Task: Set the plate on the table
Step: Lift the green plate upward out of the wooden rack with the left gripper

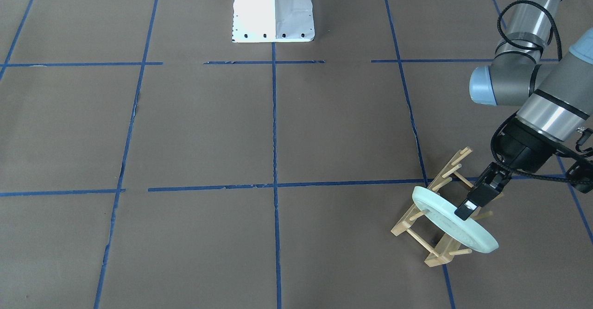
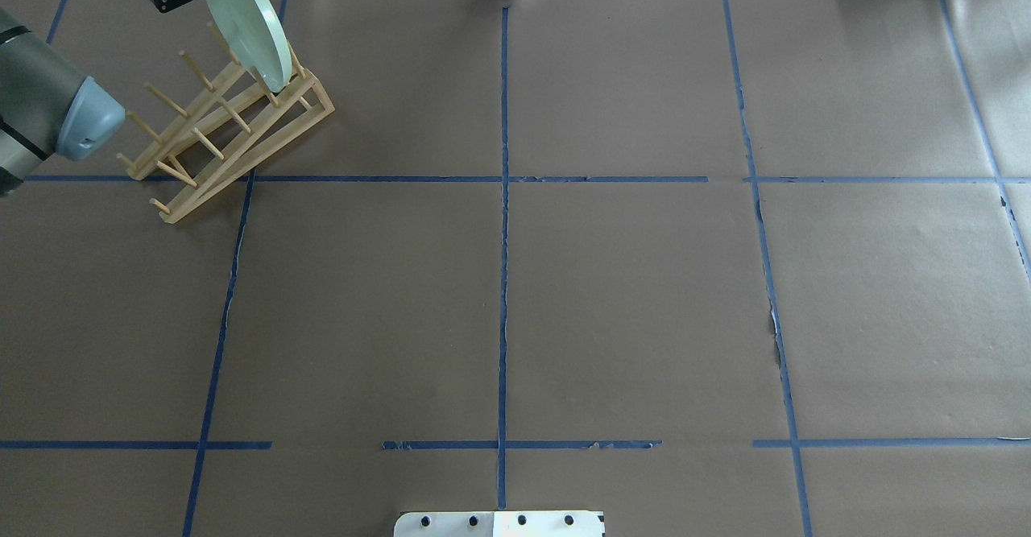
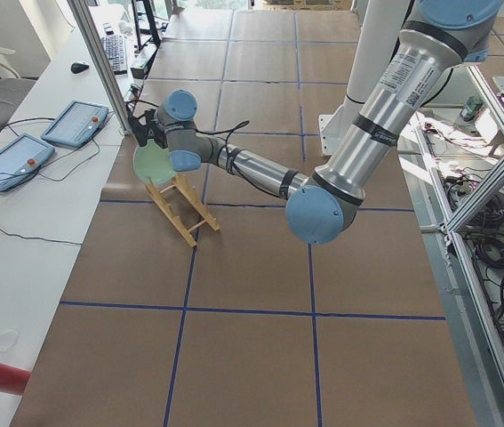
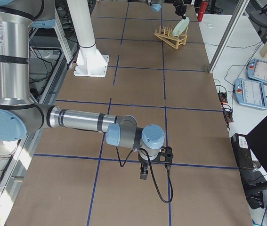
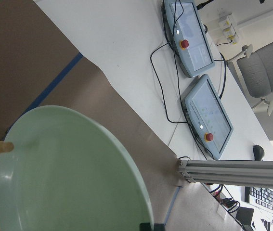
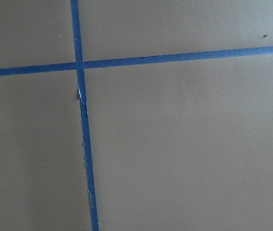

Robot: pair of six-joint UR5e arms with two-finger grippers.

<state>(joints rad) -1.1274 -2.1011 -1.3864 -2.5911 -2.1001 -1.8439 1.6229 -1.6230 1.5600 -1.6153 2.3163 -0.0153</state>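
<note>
Plate [image 1: 444, 220], pale green, sits nearest the front camera. It is tilted on edge at the near end of the wooden rack [image 1: 401, 222], with its lower rim down among the pegs. Whether it bears on the rail cannot be told. Left claw [image 1: 467, 209] reaches down from the arm beyond and is closed narrowly on the plate's upper rim, one black finger [image 1: 475, 198] lying over its face. In the wrist view the rim runs right up to a dark fingertip at the frame's bottom. Rack and plate stand close to the operators' edge of the bench [image 1: 208, 128], at the corner on the robot's left, and the overhead view shows the paper's border just past them.

Further back, brown paper crossed by blue tape lines [image 1: 274, 128] spreads wide toward the robot's right. Right claw [image 4: 143, 173] hangs over a tape crossing out there. It shows only from the side, but it is wide open. Farthest, the white base [image 1: 273, 10] stands at the bench's middle.
</note>
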